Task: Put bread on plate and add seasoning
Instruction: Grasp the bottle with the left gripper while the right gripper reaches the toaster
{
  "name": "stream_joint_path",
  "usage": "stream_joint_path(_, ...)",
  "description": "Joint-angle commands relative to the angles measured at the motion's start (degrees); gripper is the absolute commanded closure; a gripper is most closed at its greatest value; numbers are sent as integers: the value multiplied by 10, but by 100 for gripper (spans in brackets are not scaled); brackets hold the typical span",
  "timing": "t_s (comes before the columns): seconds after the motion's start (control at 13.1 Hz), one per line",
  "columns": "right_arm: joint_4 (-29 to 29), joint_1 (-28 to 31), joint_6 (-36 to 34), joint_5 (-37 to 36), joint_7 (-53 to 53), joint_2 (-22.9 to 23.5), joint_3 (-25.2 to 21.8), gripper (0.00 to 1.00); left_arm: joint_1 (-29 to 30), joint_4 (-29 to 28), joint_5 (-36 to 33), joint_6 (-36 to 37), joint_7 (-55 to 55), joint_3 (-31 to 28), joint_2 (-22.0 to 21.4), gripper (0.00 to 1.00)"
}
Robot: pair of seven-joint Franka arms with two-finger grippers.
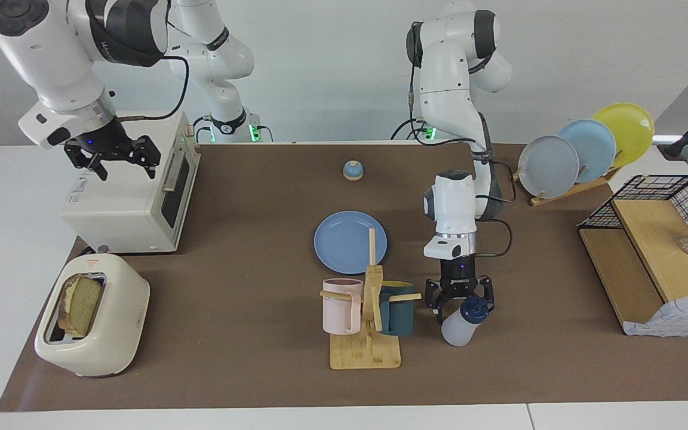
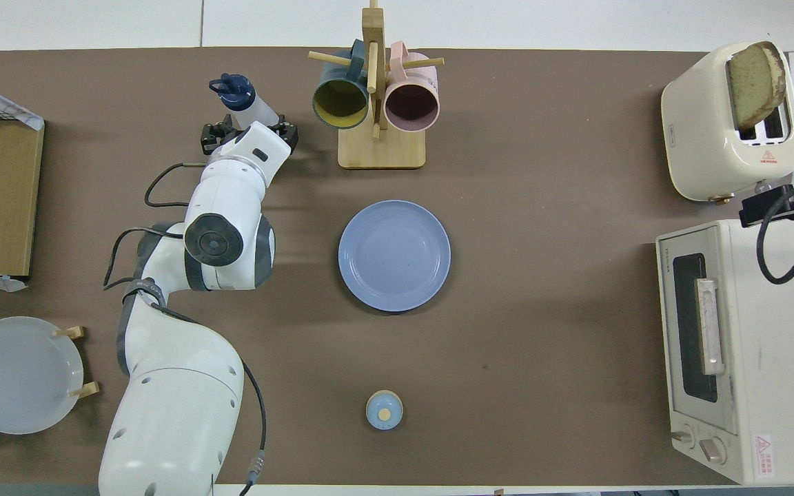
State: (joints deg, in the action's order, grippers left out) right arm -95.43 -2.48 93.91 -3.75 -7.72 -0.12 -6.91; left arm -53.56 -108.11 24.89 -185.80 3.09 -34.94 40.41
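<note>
Cream toaster (image 1: 92, 316) at the tabletop's corner is filled by the bread (image 1: 81, 304), the plate (image 1: 350, 241) lies bare, and both grippers are spread, unladen.

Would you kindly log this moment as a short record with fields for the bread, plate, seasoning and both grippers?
bread: standing in the toaster slot, not yet on the plate
plate: flat on the table, bare, nearer to the robots than the mug rack
seasoning: bottle upright, beside the mug rack
left gripper: open, low at the bottle's body
right gripper: open, waiting over the toaster oven
</note>
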Motion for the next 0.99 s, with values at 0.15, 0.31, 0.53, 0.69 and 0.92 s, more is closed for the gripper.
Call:
stream_joint_path(0.15,-32,46,237,12,-105,41,-1,0,9,18,-7,16,17,4,8,49)
stream_joint_path(0.31,-10,65,295,20,-129,89,0,2,9,19,-10,26,9,2,8,100)
stream_joint_path(0.53,12,81,365,61,-135,149,0,10,17,19,-19,19,-14,3,8,100)
stream_joint_path(0.69,61,80,374,75,-135,186,2,15,24,19,-16,17,-12,5,7,100)
stream_joint_path(0.92,77,78,424,83,-135,222,7,20,31,19,-14,19,-11,7,0,100)
